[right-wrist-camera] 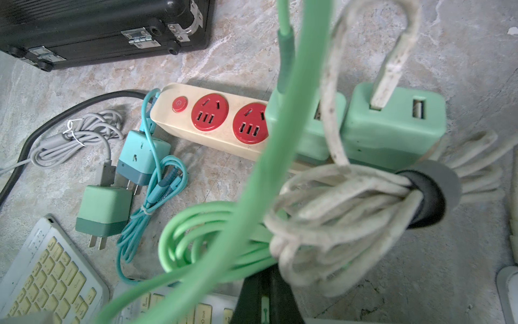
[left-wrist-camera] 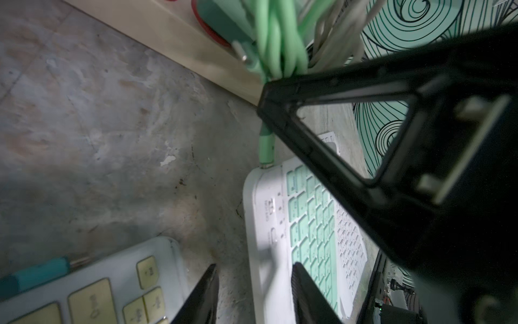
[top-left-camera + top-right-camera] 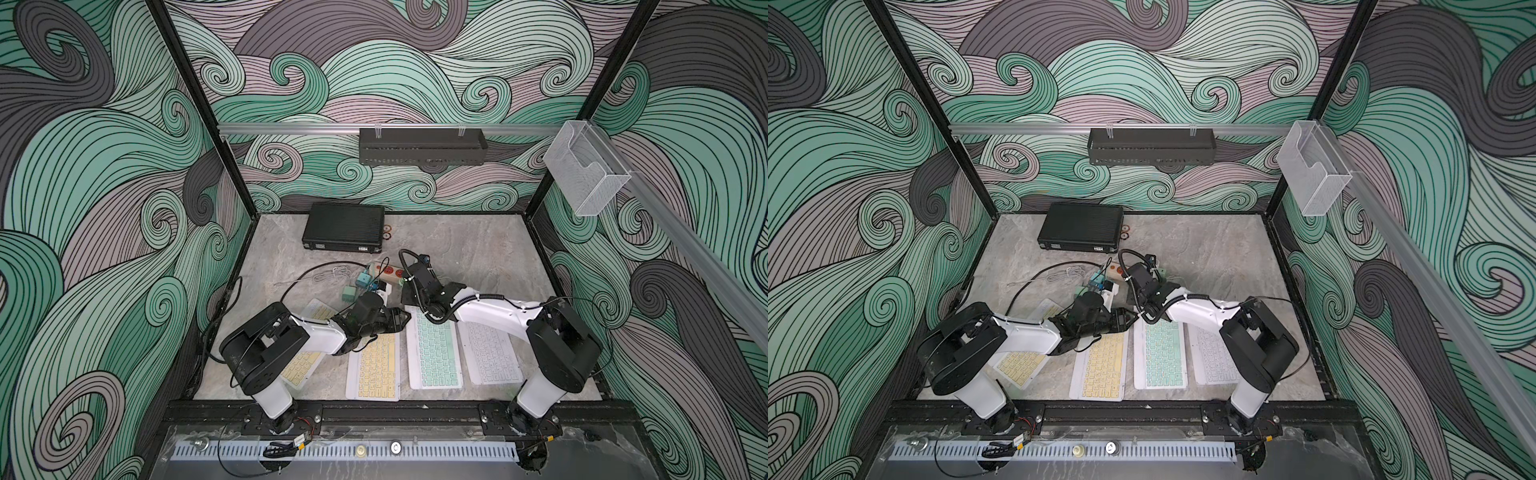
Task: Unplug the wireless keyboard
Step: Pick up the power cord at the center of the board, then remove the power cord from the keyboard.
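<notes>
The wireless keyboard with mint-green keys (image 3: 434, 353) lies third from the left in a row of keyboards. A green cable (image 1: 280, 140) runs from a green charger (image 1: 308, 134) on the power strip (image 1: 213, 117) to a plug (image 2: 266, 148) that meets the keyboard's (image 2: 269, 213) far edge. My right gripper (image 1: 265, 280) is shut on this cable just above the plug, and one of its black fingers (image 2: 322, 146) shows in the left wrist view. My left gripper (image 2: 255, 297) is open, with its jaws straddling the keyboard's side edge. In both top views it hovers by the keyboard's far corner (image 3: 401, 318).
Two yellow-keyed keyboards (image 3: 374, 365) (image 3: 303, 361) and a white one (image 3: 490, 353) flank it. A dirty white cable bundle (image 1: 336, 218) hangs from a second green charger (image 1: 392, 123). Loose chargers (image 1: 103, 207) (image 1: 140, 157) and a grey cable (image 1: 75, 137) lie nearby. A black case (image 3: 345, 228) sits at the back.
</notes>
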Tool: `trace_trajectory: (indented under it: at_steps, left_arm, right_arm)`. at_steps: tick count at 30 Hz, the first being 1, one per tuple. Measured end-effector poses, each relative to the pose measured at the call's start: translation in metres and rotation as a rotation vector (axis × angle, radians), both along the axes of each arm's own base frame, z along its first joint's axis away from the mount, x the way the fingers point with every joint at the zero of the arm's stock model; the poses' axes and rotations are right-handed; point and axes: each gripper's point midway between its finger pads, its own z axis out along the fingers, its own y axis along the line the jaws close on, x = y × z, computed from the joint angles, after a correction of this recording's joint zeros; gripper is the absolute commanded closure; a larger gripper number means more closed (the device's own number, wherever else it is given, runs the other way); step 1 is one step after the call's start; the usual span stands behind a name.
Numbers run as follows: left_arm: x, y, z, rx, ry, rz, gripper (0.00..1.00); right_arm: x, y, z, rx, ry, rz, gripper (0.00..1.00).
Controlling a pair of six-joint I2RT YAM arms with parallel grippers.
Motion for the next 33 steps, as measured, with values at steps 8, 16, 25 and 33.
trace_trajectory:
  at_steps: [8,16,25,33]
  left_arm:
    - [-0.002,-0.007,-0.004,-0.029,0.012,-0.028,0.55]
    - [-0.007,-0.020,0.001,-0.085,0.007,-0.061,0.57]
    - [-0.014,-0.036,-0.006,-0.159,0.008,-0.093,0.77]
    - [-0.013,-0.037,0.000,-0.187,0.008,-0.084,0.89]
  right_arm:
    - [-0.003,-0.002,0.005,0.018,-0.010,-0.003,1.00]
    - [-0.005,-0.002,0.012,0.050,-0.020,-0.009,1.00]
    - [-0.008,-0.002,0.011,0.078,-0.018,-0.009,1.00]
    - [-0.006,-0.002,0.011,0.092,-0.018,-0.024,1.00]
